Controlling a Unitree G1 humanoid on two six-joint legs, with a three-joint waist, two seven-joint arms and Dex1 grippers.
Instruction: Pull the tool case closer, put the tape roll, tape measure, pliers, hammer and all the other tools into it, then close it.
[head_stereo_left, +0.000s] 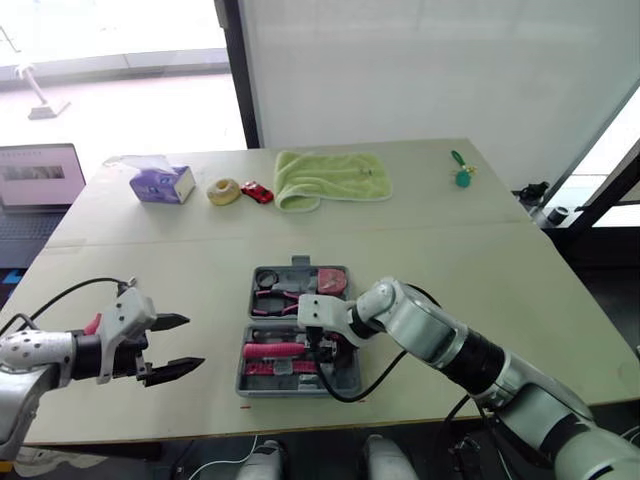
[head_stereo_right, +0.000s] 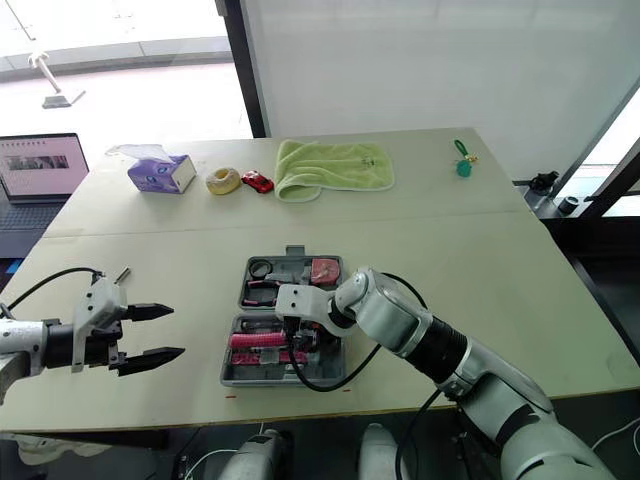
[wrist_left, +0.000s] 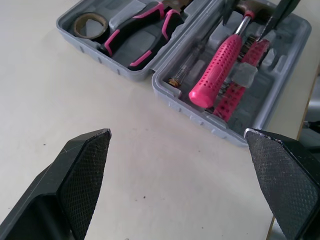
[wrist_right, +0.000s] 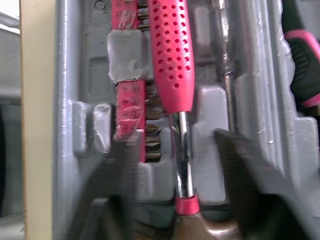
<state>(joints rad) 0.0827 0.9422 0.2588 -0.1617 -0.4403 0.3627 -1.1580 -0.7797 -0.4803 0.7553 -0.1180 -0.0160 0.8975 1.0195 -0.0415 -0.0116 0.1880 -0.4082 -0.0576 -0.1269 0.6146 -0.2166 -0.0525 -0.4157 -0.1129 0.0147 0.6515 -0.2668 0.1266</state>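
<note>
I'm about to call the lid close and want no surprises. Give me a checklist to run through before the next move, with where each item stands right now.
1. Hammer in the near half of the tool case: ok, it lies in its slot.
2. Right gripper not gripping the hammer: ok, fingers apart on either side of the shaft.
3. Right gripper clear of the case: not ok, it hangs low over the near half.
4. Pliers, tape roll and tape measure in the far half: ok.
5. Left gripper ready: ok, open, to the case's left and apart from it.
6. Hammer pressed fully home: cannot tell.
</note>
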